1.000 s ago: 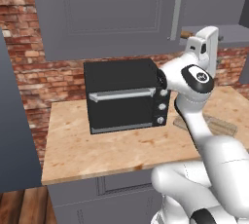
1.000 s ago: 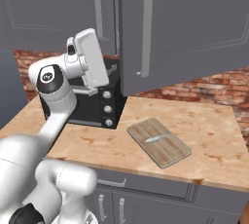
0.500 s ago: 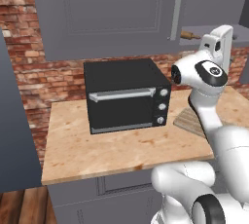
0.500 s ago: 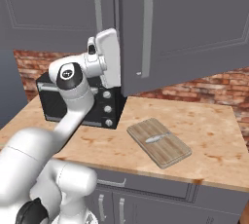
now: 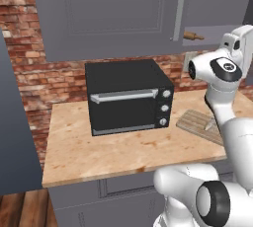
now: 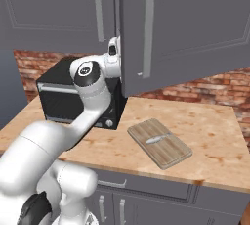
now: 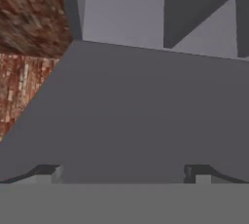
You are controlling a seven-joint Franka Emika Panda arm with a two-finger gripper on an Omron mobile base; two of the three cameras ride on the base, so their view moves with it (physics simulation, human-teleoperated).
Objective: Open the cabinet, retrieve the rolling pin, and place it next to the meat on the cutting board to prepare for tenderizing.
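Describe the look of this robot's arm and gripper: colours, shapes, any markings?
The arm is glossy white, built of rounded tubular segments with bulbous joints. The joints end in dark round caps with a pale ring, one seen in the left base view and one in the right. No cables are visible, but the caps carry a small pale logo. The gripper has two small dark fingertips with paler inner faces.

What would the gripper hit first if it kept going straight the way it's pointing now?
Most likely the cabinet: its grey panels lie straight ahead of the open gripper, with nothing in between. How far off is unclear.
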